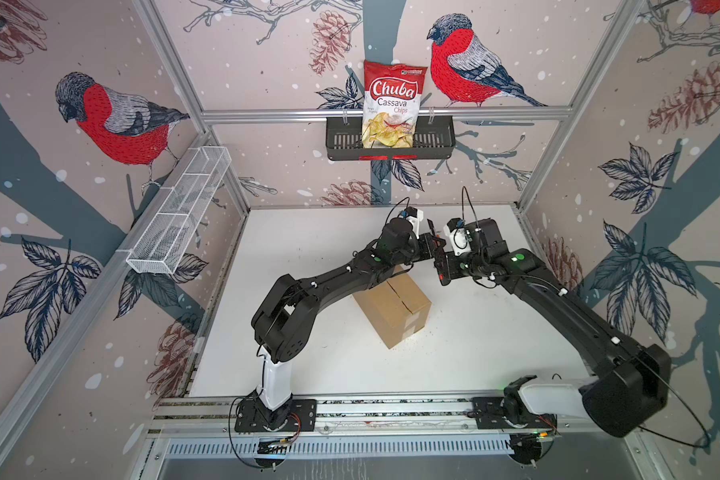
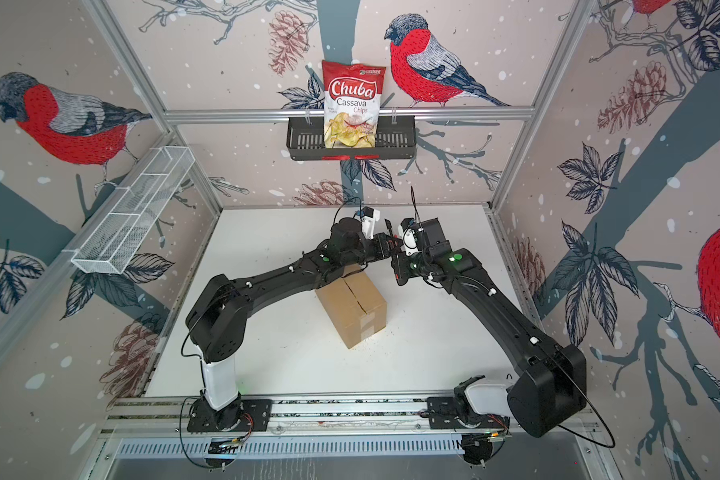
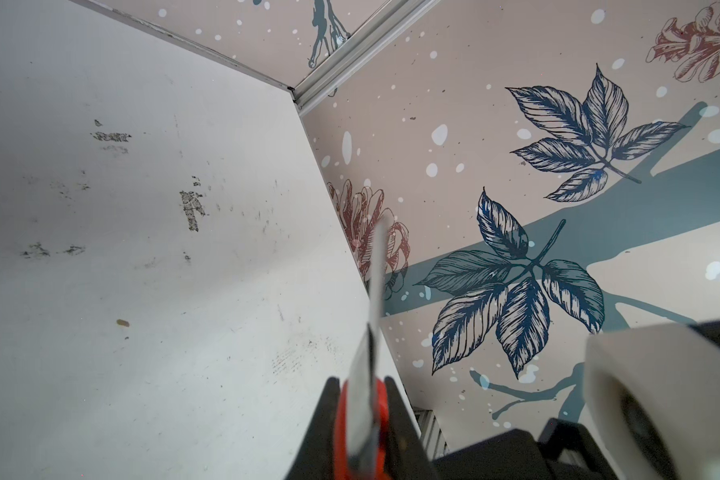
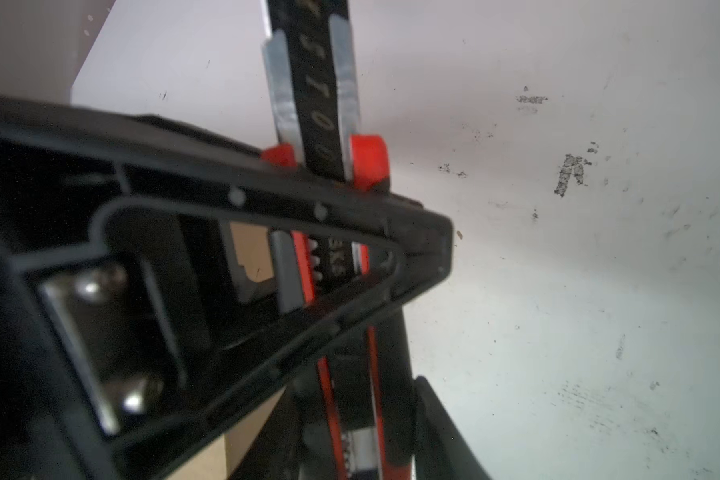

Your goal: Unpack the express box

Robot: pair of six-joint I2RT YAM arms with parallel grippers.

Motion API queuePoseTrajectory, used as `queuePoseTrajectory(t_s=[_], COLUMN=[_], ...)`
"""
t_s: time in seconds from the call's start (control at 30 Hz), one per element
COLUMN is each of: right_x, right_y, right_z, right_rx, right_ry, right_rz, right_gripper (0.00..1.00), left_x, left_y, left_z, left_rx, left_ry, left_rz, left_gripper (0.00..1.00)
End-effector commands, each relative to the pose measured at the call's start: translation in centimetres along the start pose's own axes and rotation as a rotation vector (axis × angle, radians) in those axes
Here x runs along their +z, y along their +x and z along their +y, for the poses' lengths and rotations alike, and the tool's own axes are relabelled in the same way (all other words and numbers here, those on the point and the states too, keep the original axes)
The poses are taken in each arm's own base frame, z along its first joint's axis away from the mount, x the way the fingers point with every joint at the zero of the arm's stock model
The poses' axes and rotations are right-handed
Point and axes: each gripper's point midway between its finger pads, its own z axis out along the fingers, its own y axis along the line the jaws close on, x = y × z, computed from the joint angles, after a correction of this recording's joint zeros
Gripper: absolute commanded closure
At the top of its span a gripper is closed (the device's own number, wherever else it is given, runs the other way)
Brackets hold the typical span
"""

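The express box lies on the white table, near the middle. It is brown cardboard. Its top flaps are shut, and a line runs down the middle of the top. There are pale patches of tape on the end that faces the front. The box is turned a bit, so one corner points to the front.

Both arms reach in and meet above the far end of the box, up off the table. The left arm crosses over that far end and hides part of it.

The left gripper and the right gripper are almost touching in both top views. They share one thing, a box cutter. It is red and black with grey metal rails.

In the left wrist view the left black fingers are squeezed tight on the box cutter, and a blurry grey strip sticks out past them. In the right wrist view the box cutter's handle sits between the right fingers, which are closed on it too. It goes on through the frame of the left gripper.

On the back wall a bag of Chuba cassava chips stands in a black basket. A white wire basket hangs on the left wall.
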Motion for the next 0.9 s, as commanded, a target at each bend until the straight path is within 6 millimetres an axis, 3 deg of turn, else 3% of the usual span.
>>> queuePoseTrajectory(t_s=[0.0,0.13,0.27,0.6,0.87], right_x=[-0.5,-0.7,-0.7,-0.5,-0.1], right_y=[-1.7,-2.0,-2.3,-2.5,-3.4], right_z=[0.7,1.0,0.9,0.7,0.8], right_rx=[0.006,0.004,0.011,0.002,-0.011], right_ry=[-0.037,-0.066,-0.089,-0.113,-0.123], right_rz=[-0.088,-0.126,-0.142,-0.128,-0.129], right_gripper=[0.63,0.52,0.47,0.46,0.51], left_x=[-0.3,-0.4,-0.7,-1.3,-1.3], left_y=[-0.9,-0.9,-0.9,-1.1,-0.5], left_z=[-0.5,-1.4,-2.1,-3.8,-3.6], left_rx=[-0.006,-0.02,-0.034,-0.057,-0.083], left_ry=[0.029,0.078,0.121,0.211,0.234], left_rz=[-0.041,-0.043,-0.049,-0.054,-0.043], left_gripper=[1.0,1.0,1.0,1.0,1.0])
